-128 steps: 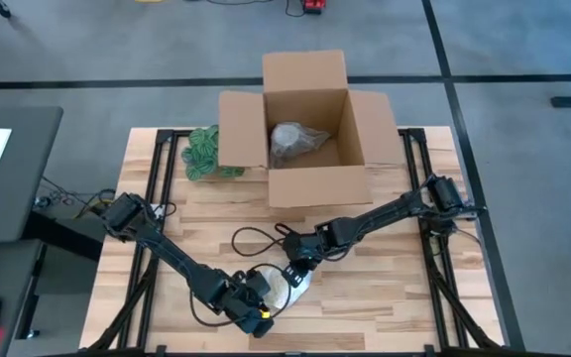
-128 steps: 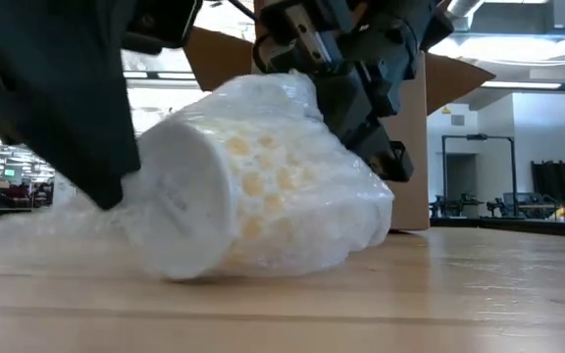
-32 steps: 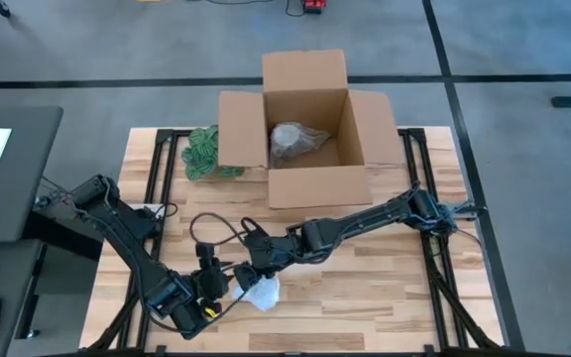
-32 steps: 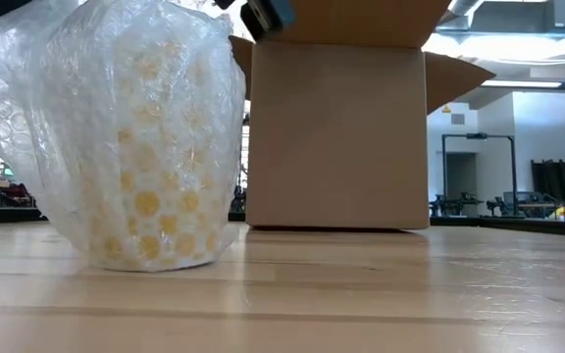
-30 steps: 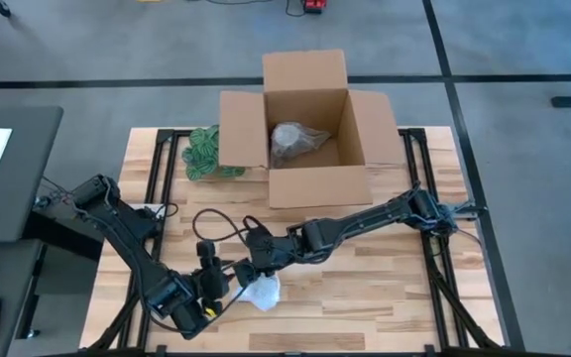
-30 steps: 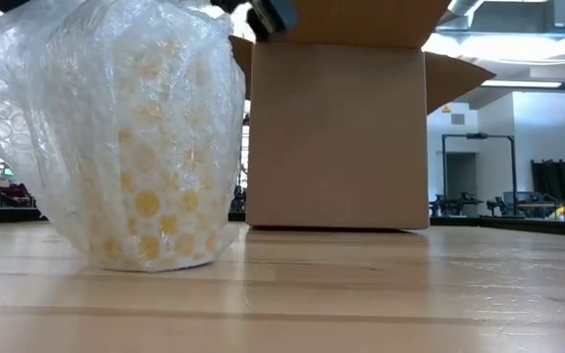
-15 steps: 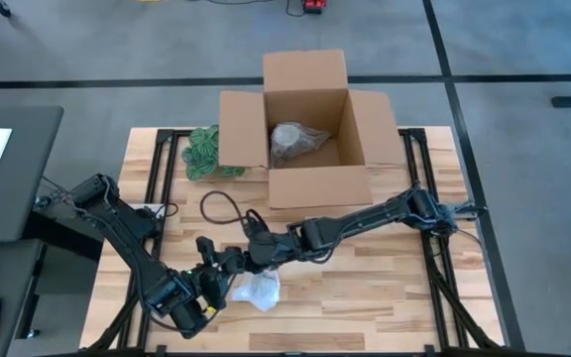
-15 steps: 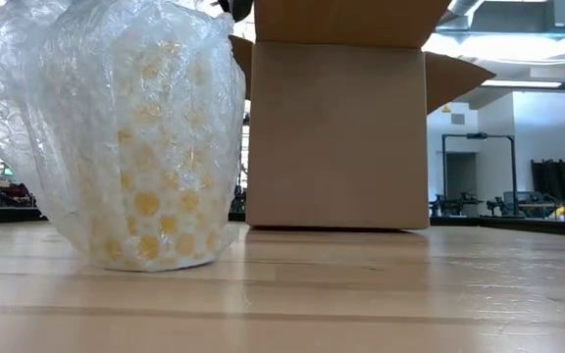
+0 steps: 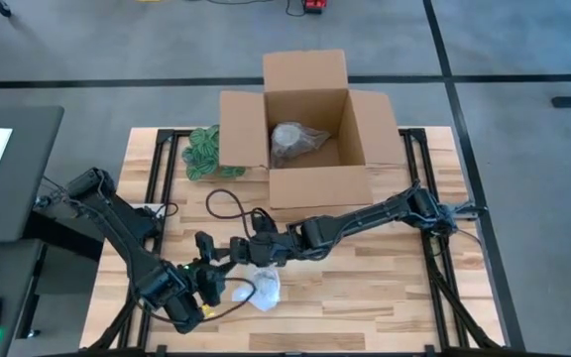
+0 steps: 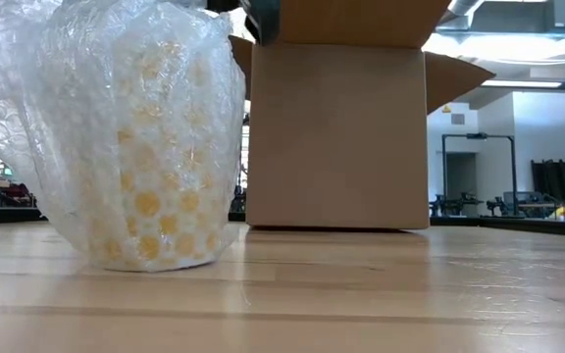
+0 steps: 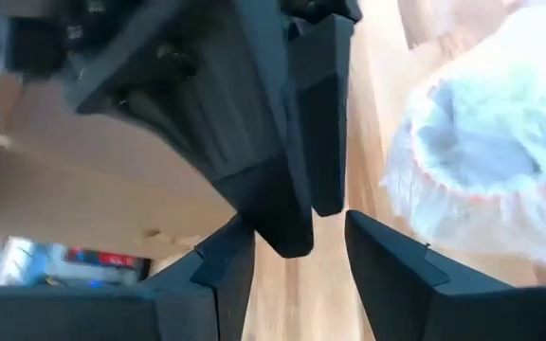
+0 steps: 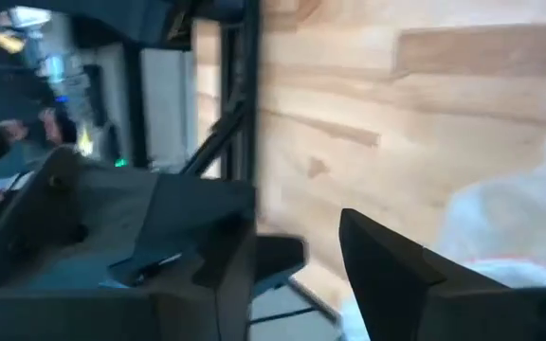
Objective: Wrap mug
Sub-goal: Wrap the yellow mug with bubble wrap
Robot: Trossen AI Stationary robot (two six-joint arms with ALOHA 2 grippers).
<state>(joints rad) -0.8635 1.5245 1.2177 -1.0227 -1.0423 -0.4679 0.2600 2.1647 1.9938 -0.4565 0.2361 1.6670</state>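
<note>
the cardboard box (image 9: pixel 310 134) sits open at the far middle of the wooden table (image 9: pixel 385 288), its flaps spread, and inside it lies one object wrapped in bubble wrap (image 9: pixel 293 139). just beside the box's left flap is a green coiled bundle (image 9: pixel 202 151). the mug (image 10: pixel 145 147), white with yellow dots and covered in bubble wrap, stands upright on the table near the front edge, left of centre, well apart from the box; in the high view it shows as a pale crumpled bundle. the left end effector (image 9: pixel 211 281) sits just beside the mug on its left side, its fingers (image 11: pixel 387 275) parted with nothing between them. the right end effector (image 9: pixel 249 250) hangs just behind the mug, close to the left one, its fingers (image 12: pixel 391 270) also spread apart and holding nothing.
</note>
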